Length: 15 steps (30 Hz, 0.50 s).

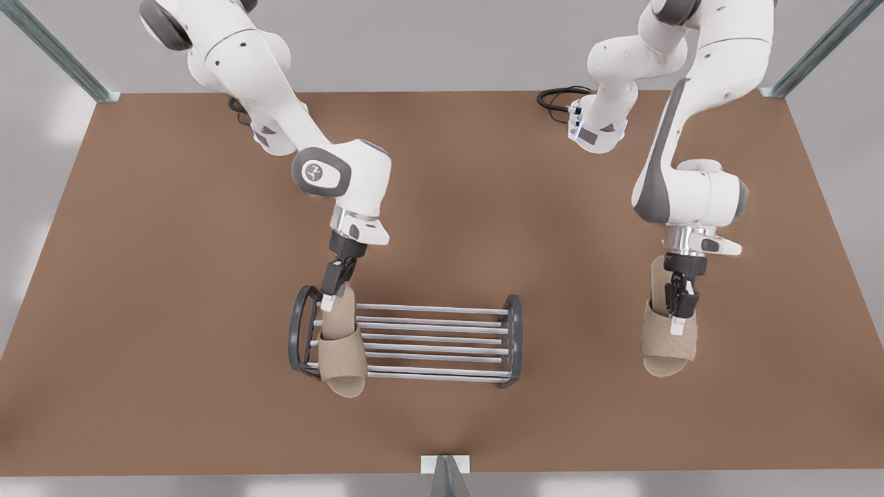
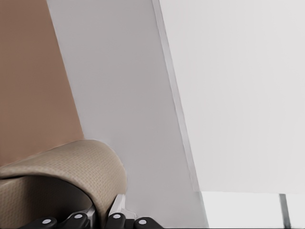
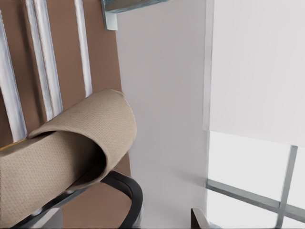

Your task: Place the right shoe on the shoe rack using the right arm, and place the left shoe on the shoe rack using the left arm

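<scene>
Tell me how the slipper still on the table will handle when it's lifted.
The slipper on the table, under the left gripper, looks woven and thin-soled, so probably light. Its wide strap arches smoothly, hinting it may flex if pinched. The flat sole makes rolling unlikely; the textured weave should resist slipping.

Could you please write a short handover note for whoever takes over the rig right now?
Right gripper: at the shoe rack's end on the front view's left, open, clear of the right shoe, which lies across the silver bars with its toe past the front edge.
Left gripper: out on the front view's right, shut on the left shoe, over the brown table, well away from the rack.
Done: right shoe brought onto the rack and released.
Left: move the right arm away; carry the left shoe to the rack's free half, set it down.
</scene>
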Each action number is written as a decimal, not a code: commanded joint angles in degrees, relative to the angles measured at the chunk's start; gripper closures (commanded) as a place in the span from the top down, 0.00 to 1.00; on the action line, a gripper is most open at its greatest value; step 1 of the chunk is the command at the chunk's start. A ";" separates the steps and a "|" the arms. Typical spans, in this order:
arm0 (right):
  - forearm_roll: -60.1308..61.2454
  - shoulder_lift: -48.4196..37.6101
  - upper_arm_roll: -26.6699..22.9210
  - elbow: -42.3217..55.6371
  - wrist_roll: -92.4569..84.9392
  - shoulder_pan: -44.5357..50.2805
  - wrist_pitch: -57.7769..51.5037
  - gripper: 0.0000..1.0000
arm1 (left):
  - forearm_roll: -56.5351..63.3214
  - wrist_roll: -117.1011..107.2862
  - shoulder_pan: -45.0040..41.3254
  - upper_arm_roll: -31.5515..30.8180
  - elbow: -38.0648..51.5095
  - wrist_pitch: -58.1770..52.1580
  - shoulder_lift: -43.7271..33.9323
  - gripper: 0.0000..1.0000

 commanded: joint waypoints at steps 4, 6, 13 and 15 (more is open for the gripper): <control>70.02 -6.80 -24.63 13.82 -1.28 -9.02 -27.55 1.00 | -8.37 -26.94 -0.65 -8.83 7.28 18.08 -2.23 0.22; 71.61 -6.10 -28.68 13.38 -4.73 -11.31 -28.00 1.00 | -8.28 -33.27 -0.73 -13.39 10.69 18.08 -1.97 0.24; 67.75 7.00 -14.36 31.23 -4.81 -23.97 -36.62 1.00 | 2.79 -33.36 -39.39 0.03 28.63 17.64 11.91 0.22; 67.75 7.08 -14.27 31.14 -4.72 -23.96 -34.33 1.00 | 2.70 -35.20 -50.64 11.53 34.61 17.64 17.54 0.22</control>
